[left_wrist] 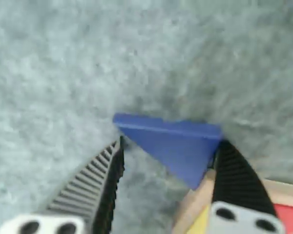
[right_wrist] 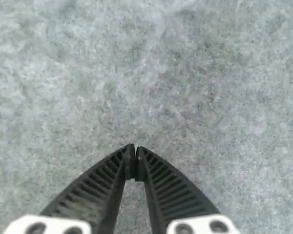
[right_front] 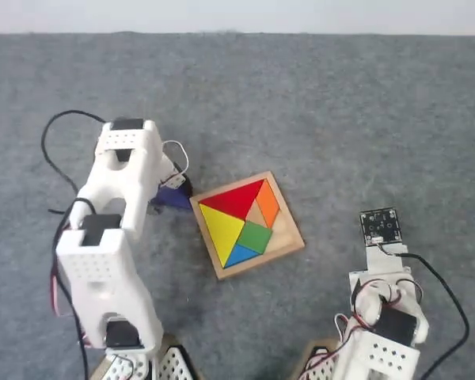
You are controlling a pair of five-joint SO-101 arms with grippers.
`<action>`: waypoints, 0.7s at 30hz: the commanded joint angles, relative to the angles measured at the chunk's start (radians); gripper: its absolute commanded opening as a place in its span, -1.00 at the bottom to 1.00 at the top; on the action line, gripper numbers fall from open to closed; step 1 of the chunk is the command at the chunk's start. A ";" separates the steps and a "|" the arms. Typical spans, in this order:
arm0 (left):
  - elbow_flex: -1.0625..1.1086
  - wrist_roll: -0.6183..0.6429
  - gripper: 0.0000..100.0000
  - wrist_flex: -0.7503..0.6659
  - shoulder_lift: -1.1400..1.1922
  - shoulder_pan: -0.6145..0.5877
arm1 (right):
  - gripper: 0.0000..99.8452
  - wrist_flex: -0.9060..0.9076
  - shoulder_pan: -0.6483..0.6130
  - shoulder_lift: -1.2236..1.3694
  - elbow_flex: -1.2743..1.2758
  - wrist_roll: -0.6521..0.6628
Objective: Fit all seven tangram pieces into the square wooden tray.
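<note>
I have the left gripper's [left_wrist: 171, 142] fingers spread astride the blue triangle [left_wrist: 185, 151], apparently unclamped, on the counter [right_front: 340, 103] beside the tray [right_front: 289, 237] for insertion; the right gripper's [right_wrist: 135, 163] fingers are closed, empty.

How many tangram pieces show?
6. In the square wooden tray: red triangle, yellow triangle, orange piece, green square, light blue triangle. Outside, at the left tool: dark blue triangle. A seventh may be hidden.

Left end effector [left_wrist: 171, 145] spread, right [right_wrist: 135, 149] closed
</note>
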 commanded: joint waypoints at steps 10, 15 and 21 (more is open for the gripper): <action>-0.452 -0.002 -0.57 0.224 0.281 -0.012 | -0.93 0.005 0.010 -0.021 0.012 0.008; -0.475 -0.089 -0.68 0.222 0.292 -0.012 | -0.93 0.005 0.010 -0.021 0.012 0.008; -0.479 -0.170 -0.79 0.222 0.284 -0.011 | -0.93 0.005 0.010 -0.021 0.012 0.008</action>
